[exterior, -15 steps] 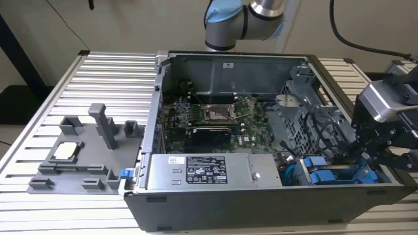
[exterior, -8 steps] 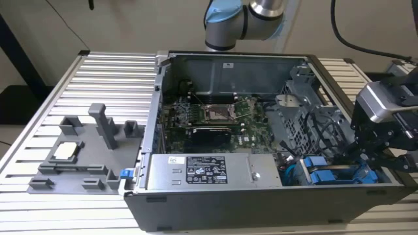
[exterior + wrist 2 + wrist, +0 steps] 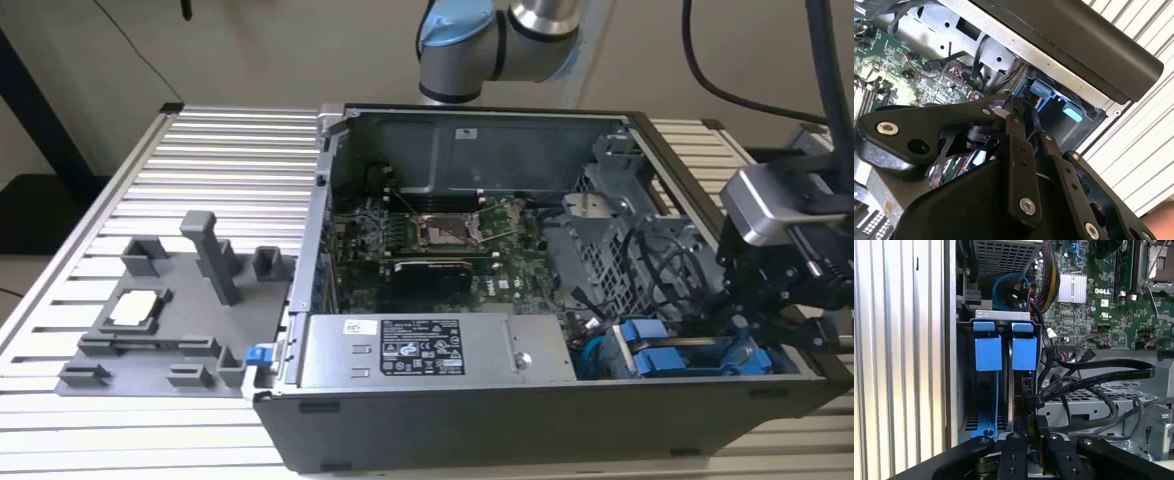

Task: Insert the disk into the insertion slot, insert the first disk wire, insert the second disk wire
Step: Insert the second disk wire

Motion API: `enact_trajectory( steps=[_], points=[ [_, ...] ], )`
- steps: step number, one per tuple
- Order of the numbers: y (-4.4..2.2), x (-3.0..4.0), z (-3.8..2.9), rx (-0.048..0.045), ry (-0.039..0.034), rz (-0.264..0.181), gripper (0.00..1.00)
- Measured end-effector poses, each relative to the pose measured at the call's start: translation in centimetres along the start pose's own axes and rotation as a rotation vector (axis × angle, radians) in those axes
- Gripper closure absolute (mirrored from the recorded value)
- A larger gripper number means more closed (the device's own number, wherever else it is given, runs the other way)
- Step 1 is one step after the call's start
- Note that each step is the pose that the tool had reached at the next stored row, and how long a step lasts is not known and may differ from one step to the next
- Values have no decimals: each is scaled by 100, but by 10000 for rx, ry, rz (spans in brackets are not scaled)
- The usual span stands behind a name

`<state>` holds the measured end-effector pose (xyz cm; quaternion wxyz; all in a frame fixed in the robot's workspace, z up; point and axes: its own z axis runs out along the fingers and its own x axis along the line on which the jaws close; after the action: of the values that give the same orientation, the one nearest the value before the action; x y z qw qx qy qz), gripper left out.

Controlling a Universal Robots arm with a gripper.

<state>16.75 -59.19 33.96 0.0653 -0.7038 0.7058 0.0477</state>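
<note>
The black gripper (image 3: 1031, 437), jaws nearly closed on a black wire (image 3: 1089, 382), sits beside the blue-framed silver-grey disk (image 3: 1024, 352) seated in the grey insertion slot (image 3: 1003, 315).

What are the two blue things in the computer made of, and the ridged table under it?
The blue carriers look like smooth matte plastic: bright even colour, rounded moulded edges. The table looks like bare aluminium, judging by its pale silvery sheen and long straight ribs, though painted steel is possible.

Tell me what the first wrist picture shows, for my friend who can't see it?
The robot's end effector reaches into an open computer case, pinching a black wire beside two blue-framed drive carriers. A green circuit board lies beyond.
</note>
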Motion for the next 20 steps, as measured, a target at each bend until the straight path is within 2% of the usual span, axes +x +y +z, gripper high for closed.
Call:
enact_trajectory(
  steps=[8, 20],
  points=[
    [24, -3, 3, 86, 10, 533, 81],
    [29, -30, 11, 100, 13, 619, 81]
  ],
)
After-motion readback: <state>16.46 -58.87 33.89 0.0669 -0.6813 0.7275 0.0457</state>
